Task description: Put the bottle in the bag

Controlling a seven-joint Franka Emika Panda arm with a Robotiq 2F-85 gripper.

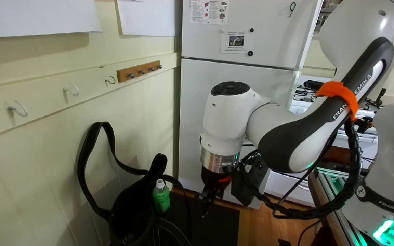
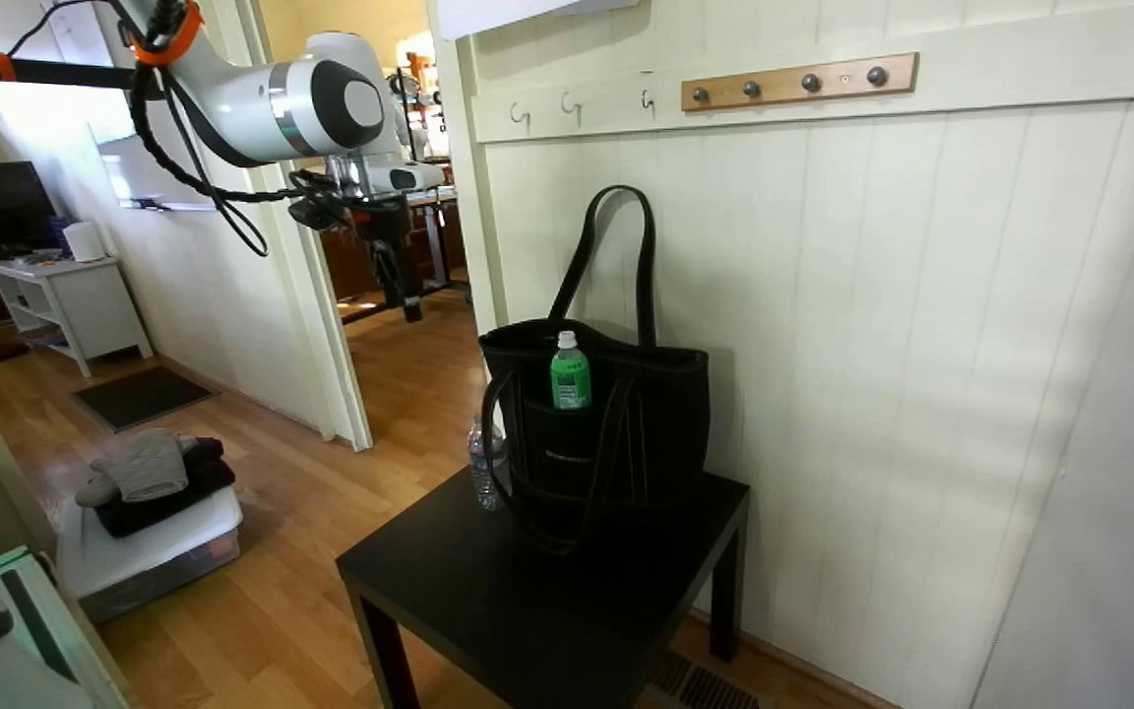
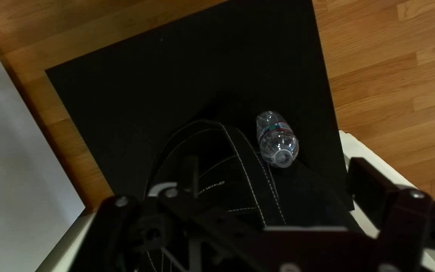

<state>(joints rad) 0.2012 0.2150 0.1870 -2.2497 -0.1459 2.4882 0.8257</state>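
My fingers (image 3: pixel 368 185) are spread wide, one on each side of the lower half of the wrist view, and through the gap I see part of the black tote bag (image 2: pixel 670 423). In an exterior view they hang downward in mid-air at 10 o'clock from the tote, well apart from it. The green bottle (image 2: pixel 570 382) is upright in the tote's front pocket, white cap up, its base hidden by the pocket; in an exterior view I find it at 9 o'clock from my fingers, outside the main mouth. A long strap (image 2: pixel 647 276) loops up at 12 o'clock from the tote, against the wall. At 12 o'clock from my finger gap in the wrist view, a clear plastic water bottle (image 3: pixel 278 139) stands on the black tabletop (image 3: pixel 202 71), just beside the tote; whether they touch, I can't tell. Farther out, in an exterior view, I have a wooden peg rack (image 2: pixel 781 87) on the wall at 1 o'clock from the tote, and gray and black cloth (image 2: pixel 154 473) piled on a lidded bin (image 2: pixel 183 537) at 9 o'clock from the tabletop. In an exterior view a white refrigerator (image 1: pixel 197 102) stands behind the arm (image 1: pixel 226 123).
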